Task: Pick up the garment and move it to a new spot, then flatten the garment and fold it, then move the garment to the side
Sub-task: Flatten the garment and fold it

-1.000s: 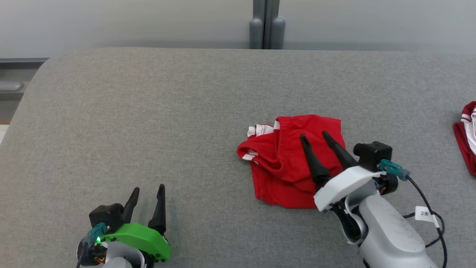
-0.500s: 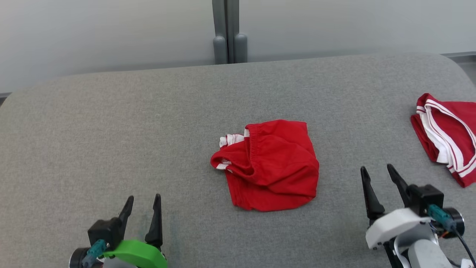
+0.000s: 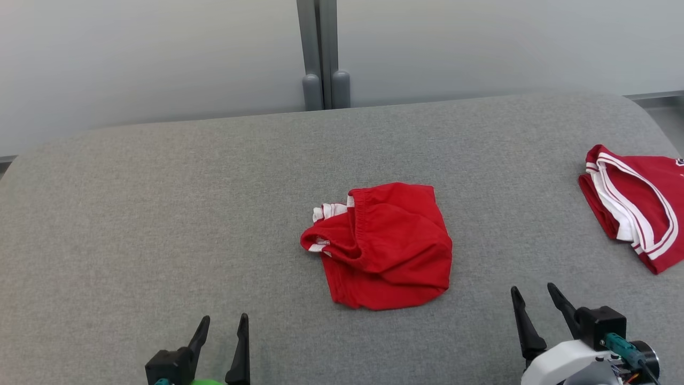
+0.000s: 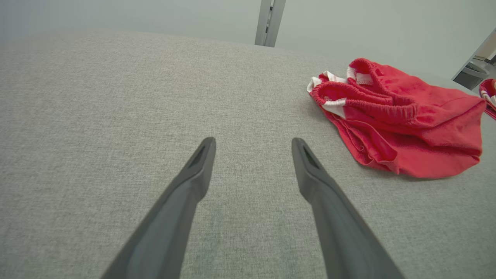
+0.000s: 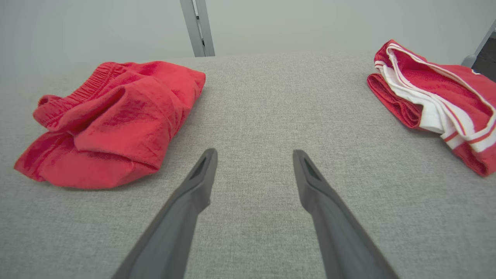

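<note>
Head view: red garment [image 3: 382,246] is lying crumpled on the desk [image 3: 160,214], striped cloth [image 3: 630,206] sitting at three o'clock; left gripper [image 3: 225,317] and right gripper [image 3: 533,287] are hanging open, empty.

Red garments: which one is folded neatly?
The far-right garment, with long white stripes; the middle garment is crumpled.

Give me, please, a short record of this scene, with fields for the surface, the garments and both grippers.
surface: grey padded surface
red garment: crumpled near the middle, elastic waistband bunched toward its left, not yet flattened or folded
red and white garment: lying apart at the far right
left gripper: open, holding nothing, lower left, clear of the cloth
right gripper: open, holding nothing, lower right, pointing between the two garments
</note>
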Robot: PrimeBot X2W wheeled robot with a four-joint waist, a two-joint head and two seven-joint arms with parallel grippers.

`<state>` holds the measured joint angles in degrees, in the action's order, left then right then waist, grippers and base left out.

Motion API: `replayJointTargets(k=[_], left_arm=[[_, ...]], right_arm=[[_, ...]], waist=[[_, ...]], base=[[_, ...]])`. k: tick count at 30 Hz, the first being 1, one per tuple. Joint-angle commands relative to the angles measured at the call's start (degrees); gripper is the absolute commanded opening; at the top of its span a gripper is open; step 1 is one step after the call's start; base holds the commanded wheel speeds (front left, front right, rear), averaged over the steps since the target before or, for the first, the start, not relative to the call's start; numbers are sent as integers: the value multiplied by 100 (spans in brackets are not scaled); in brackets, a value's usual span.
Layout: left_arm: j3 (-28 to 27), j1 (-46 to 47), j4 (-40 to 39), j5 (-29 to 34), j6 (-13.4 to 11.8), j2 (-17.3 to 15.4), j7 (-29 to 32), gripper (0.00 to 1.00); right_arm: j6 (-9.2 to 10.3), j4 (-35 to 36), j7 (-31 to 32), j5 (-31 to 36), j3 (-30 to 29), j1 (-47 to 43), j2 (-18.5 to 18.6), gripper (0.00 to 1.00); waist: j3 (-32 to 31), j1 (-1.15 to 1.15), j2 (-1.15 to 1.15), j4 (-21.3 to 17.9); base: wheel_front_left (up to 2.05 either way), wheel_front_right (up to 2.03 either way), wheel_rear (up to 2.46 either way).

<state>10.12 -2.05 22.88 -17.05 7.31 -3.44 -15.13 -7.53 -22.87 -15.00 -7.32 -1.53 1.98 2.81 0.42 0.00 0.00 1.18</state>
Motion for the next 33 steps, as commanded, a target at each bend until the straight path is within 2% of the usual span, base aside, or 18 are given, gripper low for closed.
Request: replayJointTargets(k=[1,5,9,16,22,26,32,33], left_arm=[[24,-13,9,30,30,-3,4,100],[76,144,4,-27,30,2,4,100],[199,245,59,-126,30,7,4,100],[536,453,208,-365,30,-41,4,100],[870,646,295,-545,30,-103,4,100],[972,737,342,-650,30,-150,4,100],[1023,777,397,-725,30,-157,5,100],[1023,783,401,-737,30,-156,5,100]], right_arm=[[10,9,-23,-52,57,107,23,100],[10,-53,-22,-218,522,517,20,100],[10,-486,23,-402,1247,1264,22,100],[10,-1263,958,-1394,2276,2707,24,100],[10,-2052,1596,-1906,2615,3424,29,100],[10,-2541,1742,-1970,2726,3655,24,100],[9,-2867,1669,-2216,2998,3758,24,100],[9,-2901,1626,-2248,3055,3759,24,81]], waist=[[41,0,0,53],[161,0,0,169],[274,0,0,316],[511,0,0,683],[704,0,0,965],[792,0,0,1077],[859,0,0,1128],[865,0,0,1128]], base=[[0,0,0],[0,0,0],[0,0,0],[0,0,0],[0,0,0],[0,0,0],[0,0,0],[0,0,0]])
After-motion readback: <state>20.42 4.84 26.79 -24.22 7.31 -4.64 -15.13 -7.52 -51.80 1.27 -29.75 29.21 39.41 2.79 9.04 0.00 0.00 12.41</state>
